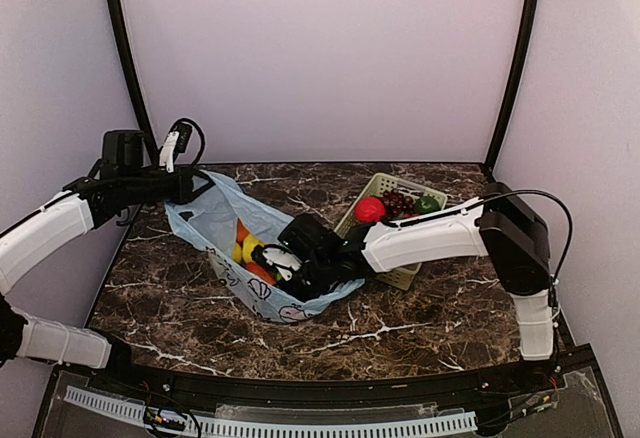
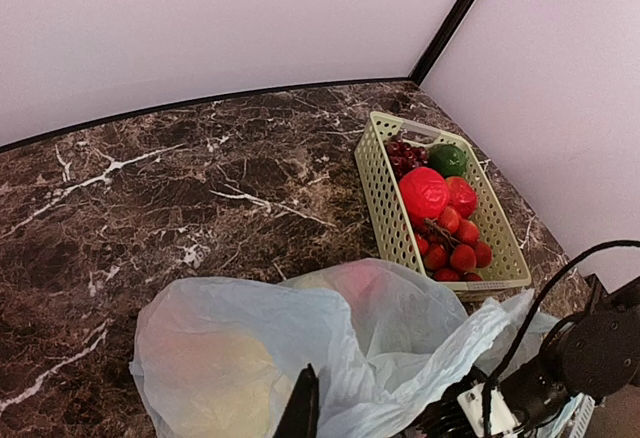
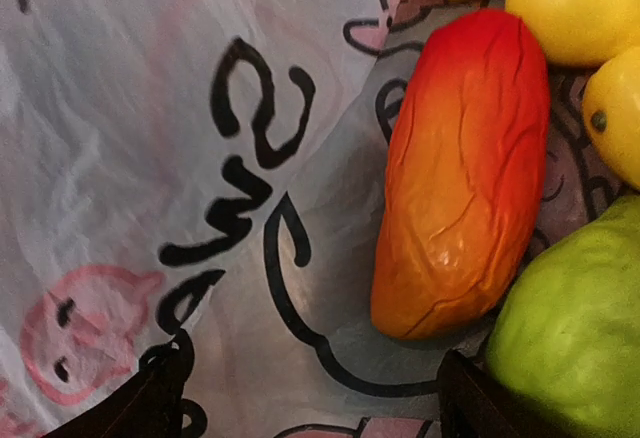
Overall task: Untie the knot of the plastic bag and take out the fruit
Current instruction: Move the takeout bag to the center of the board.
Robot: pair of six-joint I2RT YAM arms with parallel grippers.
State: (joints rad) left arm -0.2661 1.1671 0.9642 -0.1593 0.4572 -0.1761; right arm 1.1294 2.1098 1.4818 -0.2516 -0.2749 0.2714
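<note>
The light blue plastic bag [image 1: 215, 220] lies open on the table's left half; no knot shows. My left gripper [image 1: 190, 187] holds the bag's far left edge up. In the left wrist view only one dark fingertip [image 2: 302, 406] shows against the film [image 2: 330, 338]. My right gripper [image 1: 278, 263] is inside the bag, jaws wide open and empty [image 3: 315, 408]. Just ahead of it lie an orange-red mango [image 3: 465, 173], yellow lemons [image 3: 575, 8] and a light green apple [image 3: 575, 338]. Fruit also shows in the top view [image 1: 245, 243].
A pale green lattice basket [image 1: 402, 276] stands right of the bag, under the right arm, holding red fruits, strawberries, grapes and a dark green fruit. It also shows in the left wrist view [image 2: 385, 208]. Walls close the back and sides.
</note>
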